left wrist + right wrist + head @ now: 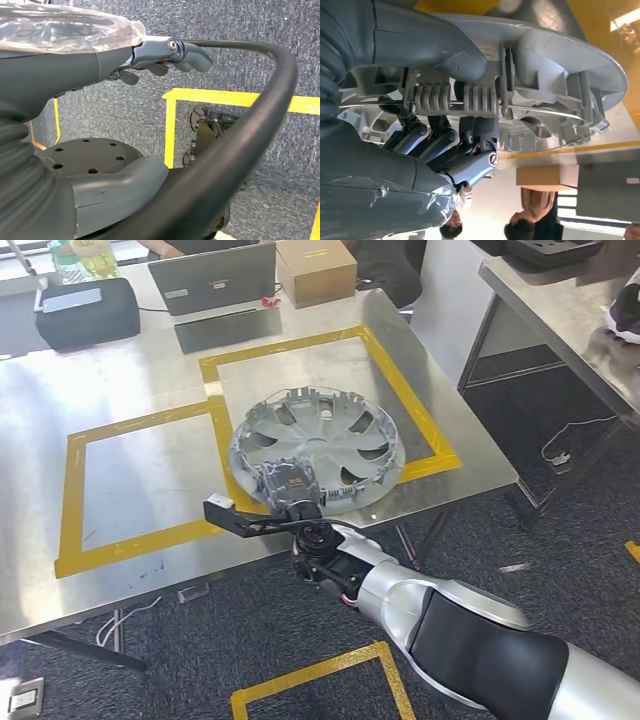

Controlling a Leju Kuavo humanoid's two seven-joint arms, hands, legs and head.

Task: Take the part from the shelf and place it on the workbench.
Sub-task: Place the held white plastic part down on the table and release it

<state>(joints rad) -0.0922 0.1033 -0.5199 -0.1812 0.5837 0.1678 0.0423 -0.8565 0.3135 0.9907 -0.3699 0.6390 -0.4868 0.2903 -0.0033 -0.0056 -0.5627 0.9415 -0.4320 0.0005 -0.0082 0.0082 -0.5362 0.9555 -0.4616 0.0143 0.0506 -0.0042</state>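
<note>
The part is a silver wheel cover (317,435). It lies inner side up on the steel workbench (136,480), across the near corner of the right-hand yellow tape square. My right hand (289,483) grips its near rim, close to the table's front edge. In the right wrist view the thumb (433,45) lies on one face of the wheel cover (554,55) and the dark fingers (471,150) curl against the ribbed other side. My left hand (75,70) hangs over the carpet with its fingers stretched out and nothing in it.
A laptop (213,278), a cardboard box (315,268) and a black case (87,310) stand at the workbench's far side. A second steel bench (566,320) stands to the right across a carpeted gap. People (531,210) are beyond the table. Yellow tape (317,675) marks the floor.
</note>
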